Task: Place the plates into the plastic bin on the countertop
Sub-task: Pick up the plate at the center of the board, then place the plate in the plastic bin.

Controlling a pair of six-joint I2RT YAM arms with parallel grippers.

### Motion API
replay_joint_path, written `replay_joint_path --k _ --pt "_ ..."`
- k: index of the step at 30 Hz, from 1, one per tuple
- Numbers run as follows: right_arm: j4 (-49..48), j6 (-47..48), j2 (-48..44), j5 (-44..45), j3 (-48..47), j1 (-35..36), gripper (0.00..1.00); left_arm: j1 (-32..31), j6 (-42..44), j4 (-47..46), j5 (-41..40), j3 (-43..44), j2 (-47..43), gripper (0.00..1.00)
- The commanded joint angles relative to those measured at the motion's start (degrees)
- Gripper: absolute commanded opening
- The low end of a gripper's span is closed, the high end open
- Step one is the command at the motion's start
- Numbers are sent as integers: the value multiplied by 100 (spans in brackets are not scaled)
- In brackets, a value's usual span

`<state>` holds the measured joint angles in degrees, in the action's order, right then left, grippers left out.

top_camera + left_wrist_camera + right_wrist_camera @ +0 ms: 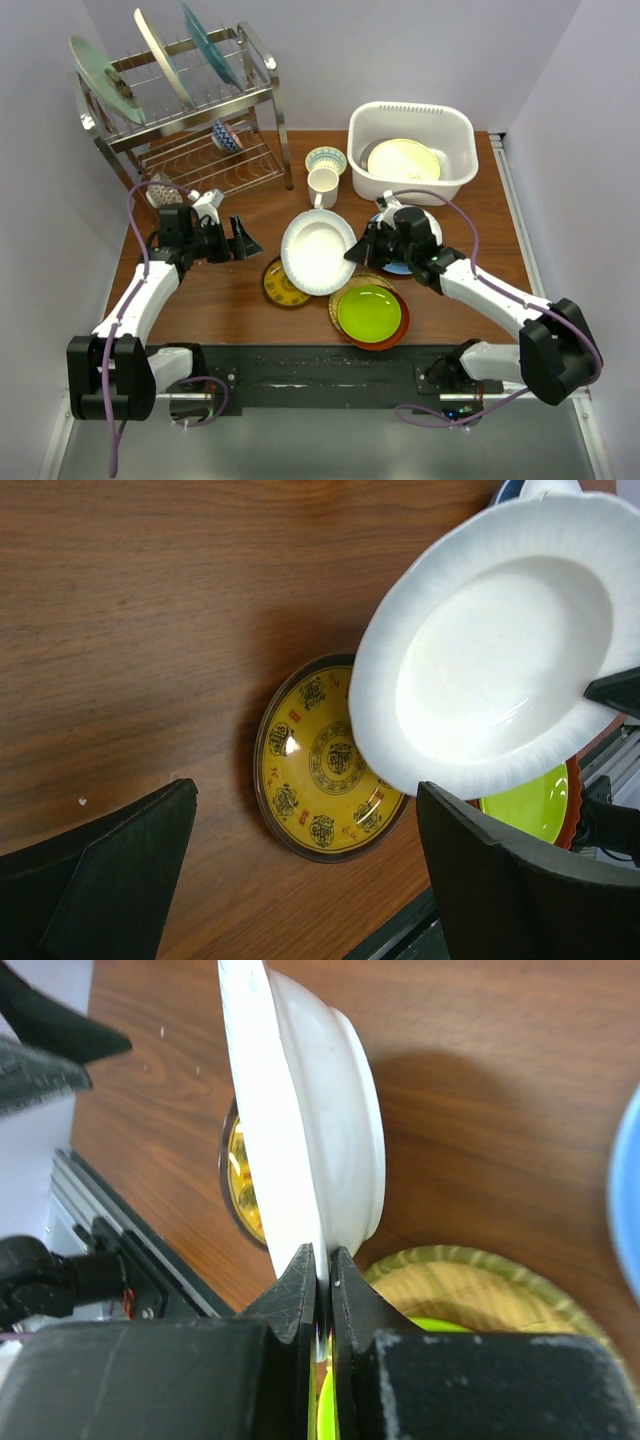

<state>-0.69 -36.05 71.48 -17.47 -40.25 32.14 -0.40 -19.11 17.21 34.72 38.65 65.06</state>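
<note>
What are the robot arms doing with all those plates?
The right gripper is pinching the round white plate by its rim, holding it tilted above the brown wooden countertop. The left gripper is open and holds nothing. One cream plate already lies in the white plastic bin. A yellow patterned plate and a lime green plate are not in it yet.

Two slim robot arms, the left arm [140, 295] and the right arm [490, 290], are built of glossy white links with black joints. Purple cables [129, 215] loop loosely along each. Bulky black housings [555, 350] cap the shoulders. The left hand [243, 240] and right hand [353, 253] carry matte black, wedge-shaped fingers [110, 880] with a faintly grainy surface. A black rail [300, 375] joins both bases.
</note>
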Motion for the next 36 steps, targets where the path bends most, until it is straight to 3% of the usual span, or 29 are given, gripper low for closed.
replay_joint_path --k 1,20,36 --pt "-757 -69 -372 -642 -519 -497 0 32 -75 -157 88 -16 42 95" --pt "-432 107 41 -1302 -1679 -1271 0 40 -66 -130 44 2 139 95" --pt "-740 -437 709 -1952 -2540 -2045 0 40 -66 -130 44 10 227 95"
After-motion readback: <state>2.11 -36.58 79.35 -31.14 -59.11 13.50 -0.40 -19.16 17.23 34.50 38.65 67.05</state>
